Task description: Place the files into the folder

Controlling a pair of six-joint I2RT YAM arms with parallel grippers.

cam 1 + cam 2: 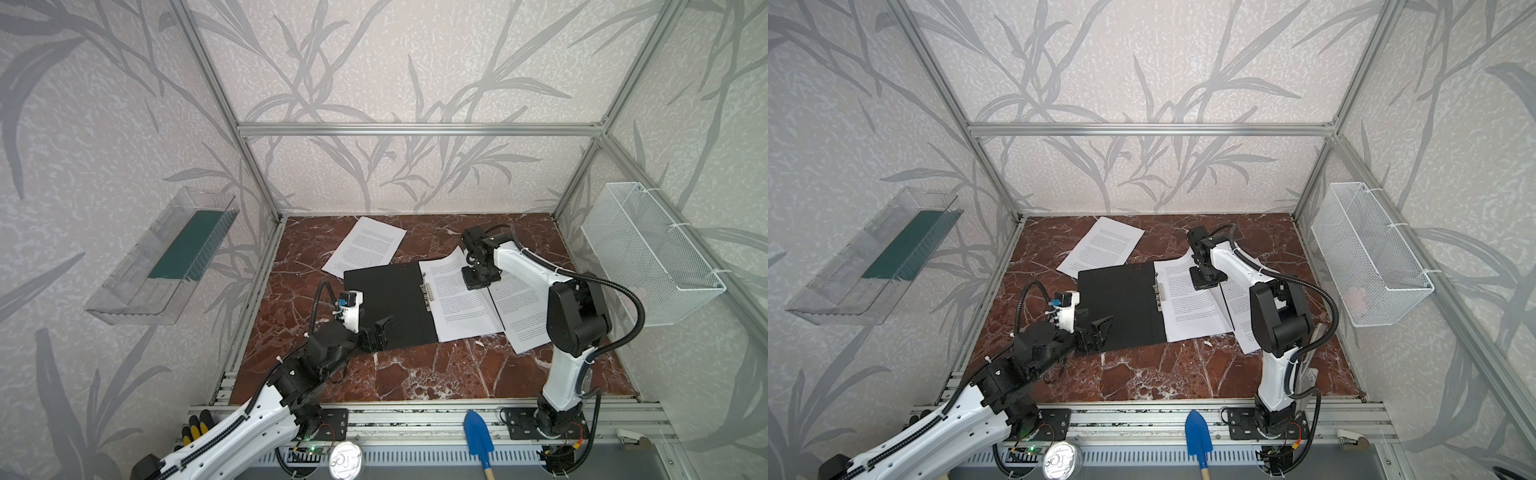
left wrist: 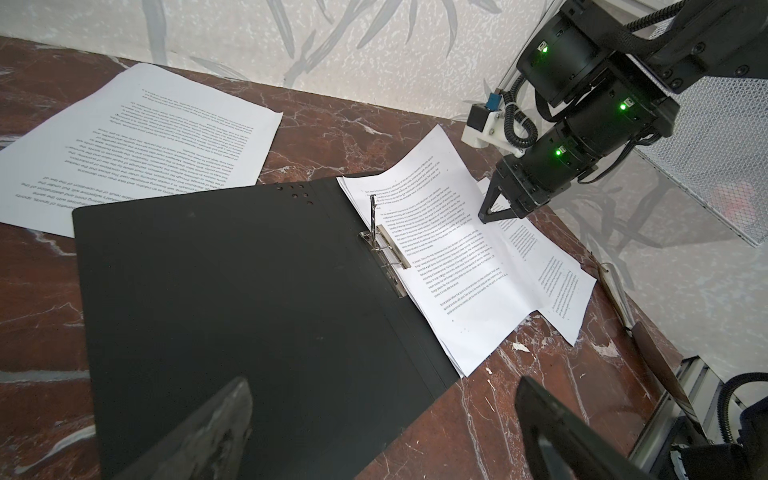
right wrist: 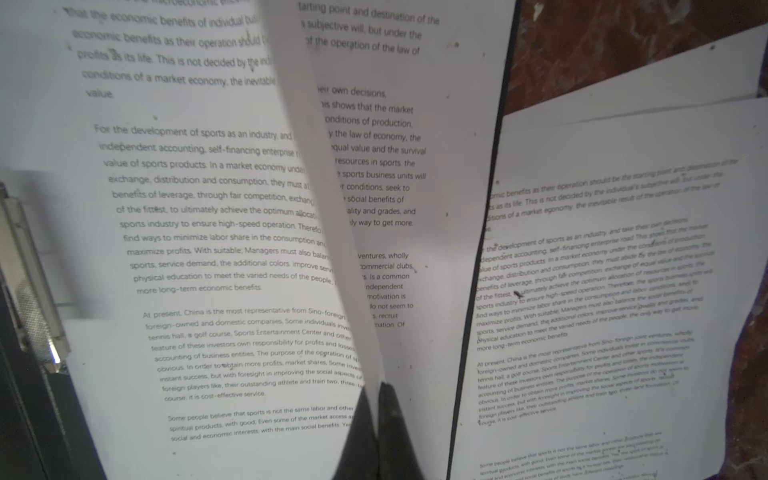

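Open folder flat mid-table, with the files stacked on its right leaf.

From my seat, the folder is thin and matte black, and the white, densely printed sheets lie beside its metal spine clip. My right gripper is pinched tight on the top sheet, whose outer edge curls up off the stack. Stray sheets poke past the folder's right edge. A loose sheet lies behind it, one corner under the cover. My left gripper sits over the folder's near corner, fingers spread wide, holding nothing. Around it all is the veined red-brown marble table. On the left wall a clear plastic tray holds a flat dark green panel. On the right wall, a white wire-mesh basket holds a pinkish blur I cannot identify.
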